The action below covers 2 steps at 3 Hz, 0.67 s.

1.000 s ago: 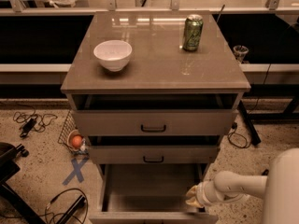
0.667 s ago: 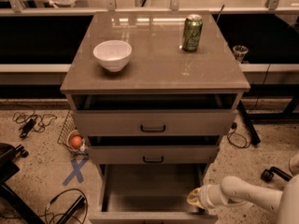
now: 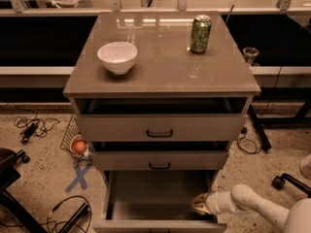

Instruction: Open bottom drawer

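Note:
The bottom drawer [image 3: 160, 222] of the grey-taupe cabinet stands pulled far out toward me, its plain grey interior [image 3: 158, 193] open and bare. Its front and handle sit at the frame's lower edge, mostly cut off. My gripper [image 3: 199, 203] is at the end of a white arm coming from the lower right. It sits at the drawer's right side wall, just inside the open box. The middle drawer [image 3: 159, 160] and the top drawer [image 3: 160, 127] above are each pulled out a little.
A white bowl [image 3: 117, 57] and a green can [image 3: 200, 33] stand on the cabinet top [image 3: 160, 72]. Cables [image 3: 31, 126] and a wire basket with an orange ball [image 3: 78, 146] lie on the floor at left, near a blue tape cross [image 3: 77, 177]. A black frame leg [image 3: 257, 127] stands at right.
The arm has drawn back to the lower right and bent; the gripper stays at the drawer's right side. The drawer stays open.

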Each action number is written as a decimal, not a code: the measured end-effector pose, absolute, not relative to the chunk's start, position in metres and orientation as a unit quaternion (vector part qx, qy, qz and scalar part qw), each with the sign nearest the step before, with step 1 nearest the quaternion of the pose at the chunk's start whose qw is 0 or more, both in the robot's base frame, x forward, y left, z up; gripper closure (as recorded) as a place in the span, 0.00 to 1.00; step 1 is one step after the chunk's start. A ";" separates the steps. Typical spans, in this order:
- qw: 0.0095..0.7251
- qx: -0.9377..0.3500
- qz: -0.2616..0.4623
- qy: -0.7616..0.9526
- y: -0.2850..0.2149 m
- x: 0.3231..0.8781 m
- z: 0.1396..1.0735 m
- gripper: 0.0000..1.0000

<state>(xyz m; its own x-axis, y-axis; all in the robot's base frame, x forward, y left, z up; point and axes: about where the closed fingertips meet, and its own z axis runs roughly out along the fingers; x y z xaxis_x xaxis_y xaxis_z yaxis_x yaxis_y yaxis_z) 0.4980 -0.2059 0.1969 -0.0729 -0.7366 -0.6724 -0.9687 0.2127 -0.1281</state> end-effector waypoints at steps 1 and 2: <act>0.312 -0.610 0.184 0.704 -0.195 0.506 0.173 1.00; 0.292 -0.621 0.195 0.701 -0.179 0.510 0.148 1.00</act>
<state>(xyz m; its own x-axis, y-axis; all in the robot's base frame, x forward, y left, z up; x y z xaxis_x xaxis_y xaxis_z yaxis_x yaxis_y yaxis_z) 0.5105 -0.1787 0.1476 -0.0586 -0.7559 -0.6520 -0.9843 0.1528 -0.0888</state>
